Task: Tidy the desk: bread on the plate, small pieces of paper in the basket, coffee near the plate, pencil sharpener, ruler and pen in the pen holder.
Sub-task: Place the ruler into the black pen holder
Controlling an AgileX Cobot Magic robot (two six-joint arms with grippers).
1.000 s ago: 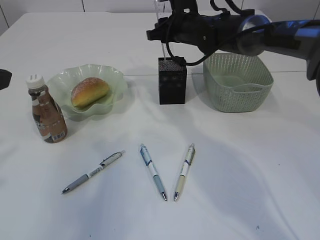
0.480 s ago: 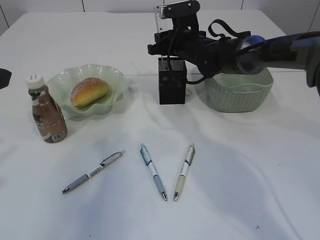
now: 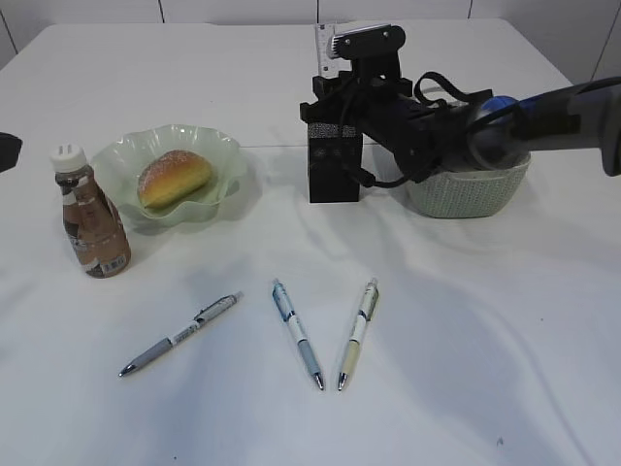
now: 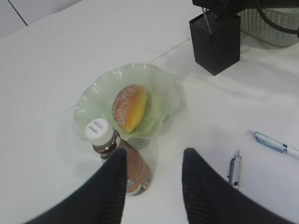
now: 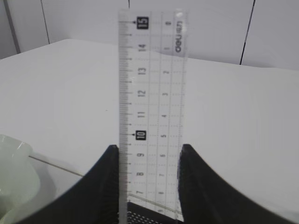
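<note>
While upright, ruler (image 5: 152, 112) sits in right hand (image 5: 148, 182).

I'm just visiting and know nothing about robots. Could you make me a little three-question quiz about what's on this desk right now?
1. True or false: the bread lies on the plate.
2. How many pens lie loose on the desk?
3. What does the right claw hold? A) a pen B) the ruler C) the coffee

Key:
1. True.
2. Three, lying in front of the pen holder.
3. B. The clear ruler stands upright between its fingers, its lower end in the pen holder.
</note>
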